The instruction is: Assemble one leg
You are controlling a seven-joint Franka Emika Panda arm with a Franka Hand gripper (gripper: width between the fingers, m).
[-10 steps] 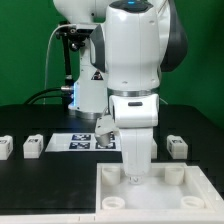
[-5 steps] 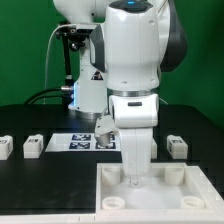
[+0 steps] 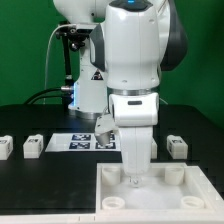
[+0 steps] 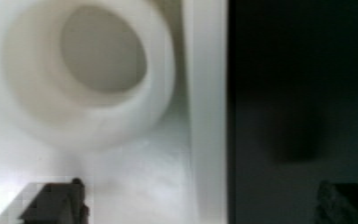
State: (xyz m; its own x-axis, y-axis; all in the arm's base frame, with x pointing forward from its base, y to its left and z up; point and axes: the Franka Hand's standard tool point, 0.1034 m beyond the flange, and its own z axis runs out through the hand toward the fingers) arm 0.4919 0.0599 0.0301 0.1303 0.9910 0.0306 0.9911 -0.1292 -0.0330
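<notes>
White plastic parts are laid out on a black table [image 3: 30,180]. The gripper [image 3: 135,177] is set low at the far edge of the large square panel [image 3: 165,195], between two of its round corner sockets as seen in the exterior view. In the wrist view one socket [image 4: 96,60] is seen close up. The panel's edge is seen running between the two fingertips [image 4: 51,203], with one tip over the white surface and the other over the dark table beyond. The jaws are spread wide and nothing is held between them.

No leg is in the gripper or fitted. One leg [image 3: 177,146] is lying on the table to the exterior view's right of the arm, just behind the panel. A second leg [image 3: 33,147] and a third leg [image 3: 5,147] are lying at the exterior view's left, well apart from the first, near the marker board [image 3: 85,141]. The sockets that can be seen appear empty.

The step in hand is judged to be a release of the panel at its edge, now that it has been positioned, before a leg is fitted. For the next move, the fingers would need to be lifted clear of the edge so that the panel is not twisted or tipped. A leg would then have to be fetched and lined up with a socket.
</notes>
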